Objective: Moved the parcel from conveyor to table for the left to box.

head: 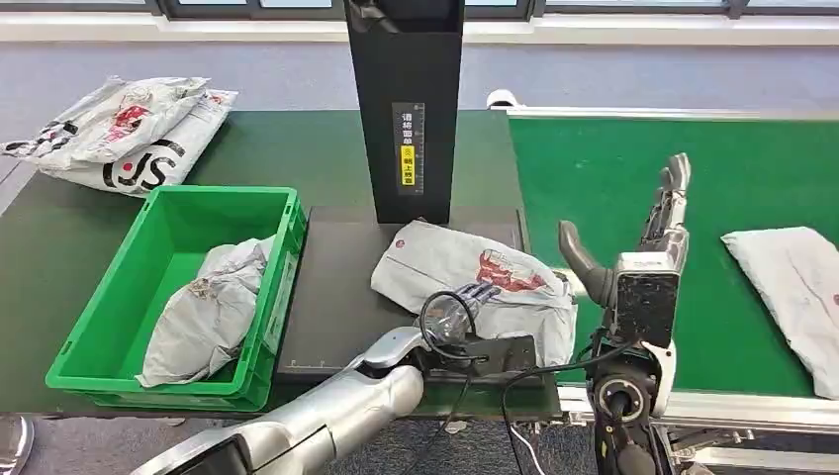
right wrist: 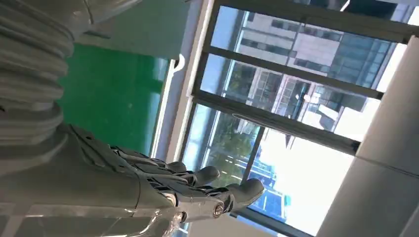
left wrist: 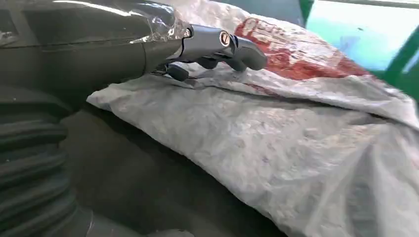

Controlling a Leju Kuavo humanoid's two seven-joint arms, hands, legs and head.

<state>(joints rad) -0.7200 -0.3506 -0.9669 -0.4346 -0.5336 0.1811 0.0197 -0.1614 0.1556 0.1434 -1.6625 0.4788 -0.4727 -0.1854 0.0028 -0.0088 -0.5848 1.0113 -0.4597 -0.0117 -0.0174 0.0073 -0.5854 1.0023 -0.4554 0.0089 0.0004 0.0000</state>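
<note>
Table point(head: 336, 287): parcel point(head: 465, 272) (left hand point(head: 465, 302) on it)

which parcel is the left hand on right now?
The grey parcel with the red print on the black platform; the left hand rests on it. Others lie in the green bin, on the conveyor, and stacked far left.

Two printed mailers point(head: 124, 134) on the table's far left corner, black scanner post point(head: 406, 109)
</note>
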